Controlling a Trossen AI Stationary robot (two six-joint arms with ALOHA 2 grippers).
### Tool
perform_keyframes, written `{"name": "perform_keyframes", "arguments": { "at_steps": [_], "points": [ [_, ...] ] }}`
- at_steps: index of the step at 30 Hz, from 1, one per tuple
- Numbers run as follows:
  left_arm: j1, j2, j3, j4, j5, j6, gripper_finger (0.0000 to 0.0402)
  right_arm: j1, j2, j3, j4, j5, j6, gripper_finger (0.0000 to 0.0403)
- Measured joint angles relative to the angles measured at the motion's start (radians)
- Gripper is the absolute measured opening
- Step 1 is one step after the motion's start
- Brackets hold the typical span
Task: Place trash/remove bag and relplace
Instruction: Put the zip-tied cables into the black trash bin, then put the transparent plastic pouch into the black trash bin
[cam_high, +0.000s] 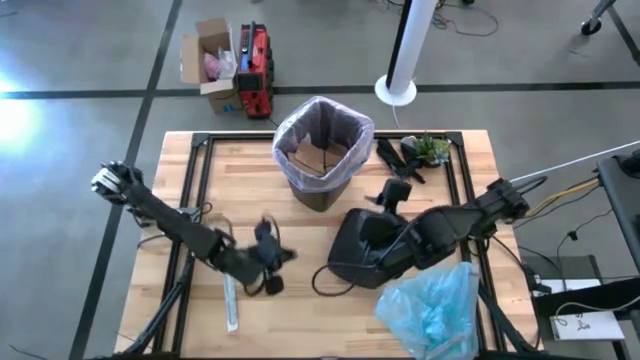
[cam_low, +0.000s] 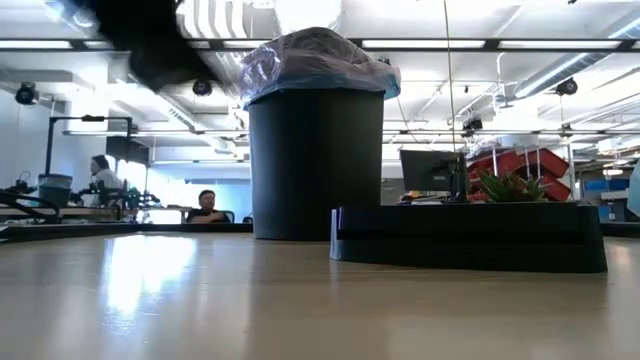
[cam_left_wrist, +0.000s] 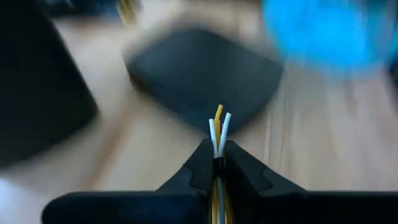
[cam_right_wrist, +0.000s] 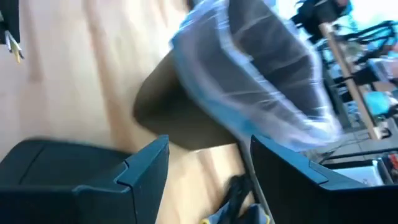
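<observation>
A: Starting nearest, what do we have at the front edge of the table (cam_high: 330, 315)?

B: We see the crinkly light blue bag (cam_high: 432, 308) lying in a heap at the front right corner, up against the black lid. To its left, near the front, a pale strip (cam_high: 231, 303) lies flat on the boards.

A: And our left gripper (cam_high: 268, 262)?

B: It sits low over the front-left part of the table. In the left wrist view its fingers (cam_left_wrist: 205, 163) are pressed together on thin white and yellow strips (cam_left_wrist: 218, 127) that stick out between the tips.

A: What lies in the middle?

B: A black lid (cam_high: 362, 248), resting flat on the table just left of the blue bag. Our right gripper (cam_high: 392, 195) hangs over its far side, between the lid and the bin. In the right wrist view its two fingers (cam_right_wrist: 140, 168) stand apart with nothing between them.

A: Farther back?

B: The black bin (cam_high: 322, 150) stands upright at the far middle of the table, lined with the pale pink-lavender liner (cam_high: 345, 120) folded over its rim. Crumpled brown paper (cam_high: 318, 155) lies inside it. To the right of the bin we see a black-and-green clump (cam_high: 420, 152) at the far edge.

A: Beyond the table?

B: On the floor, an open cardboard box (cam_high: 208, 62) beside a red case (cam_high: 257, 70), and a white pole (cam_high: 409, 50).
</observation>
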Motion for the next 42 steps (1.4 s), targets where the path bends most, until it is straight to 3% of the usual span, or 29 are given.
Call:
{"name": "perform_keyframes", "arguments": {
  "at_steps": [3, 6, 11, 16, 27, 33, 42],
  "points": [
    [0.058, -0.077, 0.047, -0.006, -0.078, 0.05, 0.0011, -0.001, -0.04, 0.0, 0.027, 0.014, 0.037, 0.0208],
    [0.143, -0.141, 0.098, 0.0, -0.089, 0.059, 0.0011, 0.002, -0.067, 0.0, 0.058, 0.046, 0.061, 0.0206],
    [0.335, -0.161, 0.186, -0.005, 0.045, 0.079, 0.0011, 0.007, -0.076, -0.006, 0.081, 0.062, 0.05, 0.0209],
    [0.508, -0.101, 0.353, -0.023, 0.199, 0.137, 0.0011, 0.015, -0.063, -0.039, 0.09, 0.065, 0.055, 0.0208],
    [0.698, 0.157, 0.804, -0.453, 0.204, 0.239, 0.0015, 0.083, -0.062, -0.152, 0.128, 0.064, 0.245, 0.0218],
    [0.729, 0.255, 0.937, -0.574, 0.202, 0.237, 0.0072, 0.121, -0.062, -0.134, 0.128, 0.064, 0.33, 0.024],
    [0.702, 0.255, 0.94, -0.622, 0.203, 0.236, 0.0181, 0.153, -0.064, -0.104, 0.177, 0.064, 0.346, 0.0276]
  ]
}}
